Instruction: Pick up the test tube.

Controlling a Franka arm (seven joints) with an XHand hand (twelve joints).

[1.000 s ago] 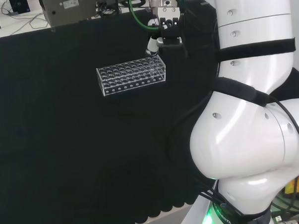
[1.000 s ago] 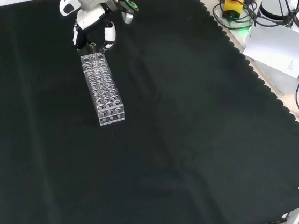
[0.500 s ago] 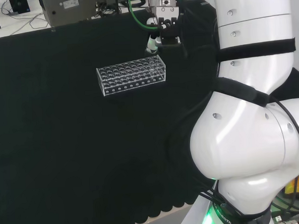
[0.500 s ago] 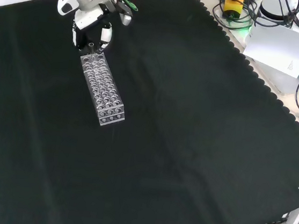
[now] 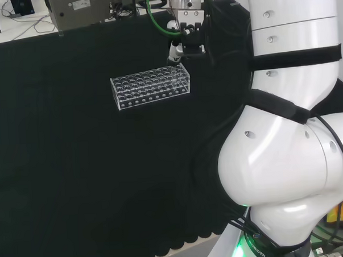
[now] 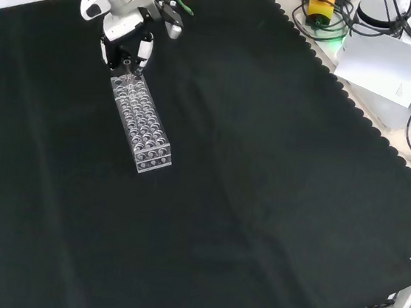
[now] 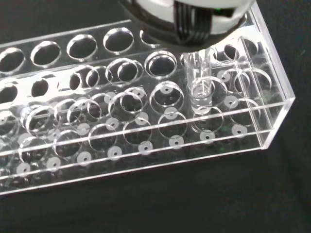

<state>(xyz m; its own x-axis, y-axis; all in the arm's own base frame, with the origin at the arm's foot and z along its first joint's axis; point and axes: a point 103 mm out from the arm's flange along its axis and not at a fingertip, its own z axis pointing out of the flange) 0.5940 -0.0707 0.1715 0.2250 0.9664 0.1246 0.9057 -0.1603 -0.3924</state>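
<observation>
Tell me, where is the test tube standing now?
The test tube stands upright in a hole near one end of the clear rack. In the front view that is the rack's far end, directly under the hand.

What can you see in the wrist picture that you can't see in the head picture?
The wrist view lets you see the clear glass test tube standing in a hole near one end of the clear plastic rack, plus the small white dots under the holes. The head view instead gives the whole rack on the black cloth, the black and white hand at its right end, and the big white arm links. Both have the rack and its round holes.
</observation>
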